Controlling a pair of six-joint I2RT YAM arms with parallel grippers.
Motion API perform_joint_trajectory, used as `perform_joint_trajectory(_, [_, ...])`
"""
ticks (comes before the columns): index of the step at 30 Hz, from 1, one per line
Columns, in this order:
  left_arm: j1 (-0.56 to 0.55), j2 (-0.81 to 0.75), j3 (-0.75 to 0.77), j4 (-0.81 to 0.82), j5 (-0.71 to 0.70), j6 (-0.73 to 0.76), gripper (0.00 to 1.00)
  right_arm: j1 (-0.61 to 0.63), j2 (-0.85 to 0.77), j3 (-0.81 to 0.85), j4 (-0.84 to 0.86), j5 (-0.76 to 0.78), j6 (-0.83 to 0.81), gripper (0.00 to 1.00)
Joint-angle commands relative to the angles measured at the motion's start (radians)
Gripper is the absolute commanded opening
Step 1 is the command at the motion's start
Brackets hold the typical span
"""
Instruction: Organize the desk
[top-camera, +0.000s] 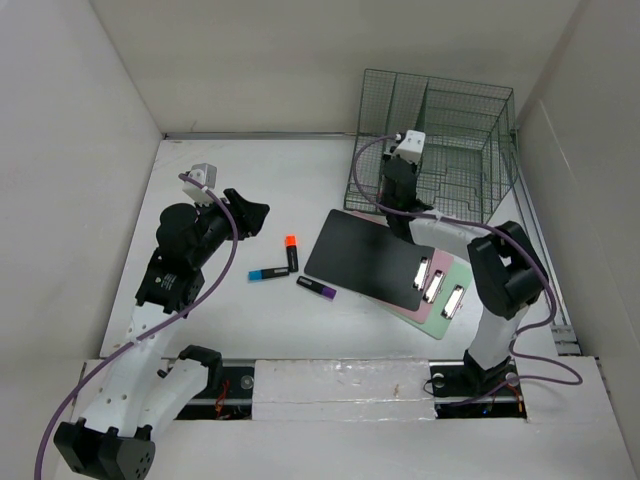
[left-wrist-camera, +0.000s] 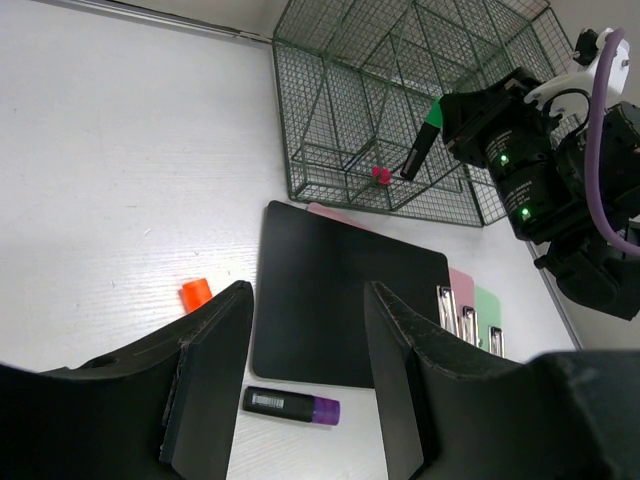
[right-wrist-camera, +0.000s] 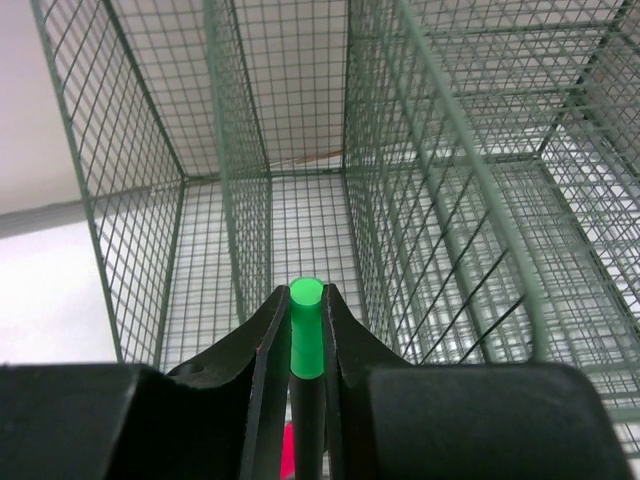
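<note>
The white desk (top-camera: 240, 170) holds three markers: orange-capped (top-camera: 292, 253), blue (top-camera: 268, 273) and purple-capped (top-camera: 317, 288). A black clipboard (top-camera: 365, 258) lies fanned over a pink one (top-camera: 435, 290) and a green one (top-camera: 455, 300). My left gripper (top-camera: 250, 212) is open and empty above the desk, left of the markers. In the left wrist view its jaws (left-wrist-camera: 308, 300) frame the purple-capped marker (left-wrist-camera: 290, 404). My right gripper (top-camera: 393, 178) is at the rack's front, shut on a green-capped black marker (right-wrist-camera: 306, 340), held at the opening (left-wrist-camera: 425, 135).
The dark green wire-mesh rack (top-camera: 440, 150) stands at the back right against the wall, with dividers inside (right-wrist-camera: 240, 200). A small pink object (left-wrist-camera: 380, 175) lies on its floor. White walls close in the desk on three sides.
</note>
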Motion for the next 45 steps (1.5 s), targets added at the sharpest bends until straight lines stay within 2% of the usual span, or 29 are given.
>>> perform_joint_trajectory(1, [0.005,-0.013,-0.002,0.035,0.014,0.004,0.44,0.031,0.013,-0.002,0.087,0.057,-0.044,0.0])
perform_joint_trajectory(10, [0.005,-0.021,-0.005,0.035,0.014,0.002,0.44,0.051,0.013,0.005,0.044,0.101,-0.034,0.0])
perform_joint_trajectory(16, [0.005,-0.027,-0.007,0.037,0.017,0.001,0.44,0.042,0.036,0.059,-0.042,0.118,-0.02,0.0])
perform_joint_trajectory(24, [0.005,-0.024,-0.005,0.037,0.015,0.001,0.44,0.022,0.079,0.111,-0.039,0.129,-0.049,0.0])
perform_joint_trajectory(45, [0.005,-0.014,-0.002,0.034,0.009,0.004,0.44,0.022,0.104,0.104,-0.002,0.218,-0.126,0.0])
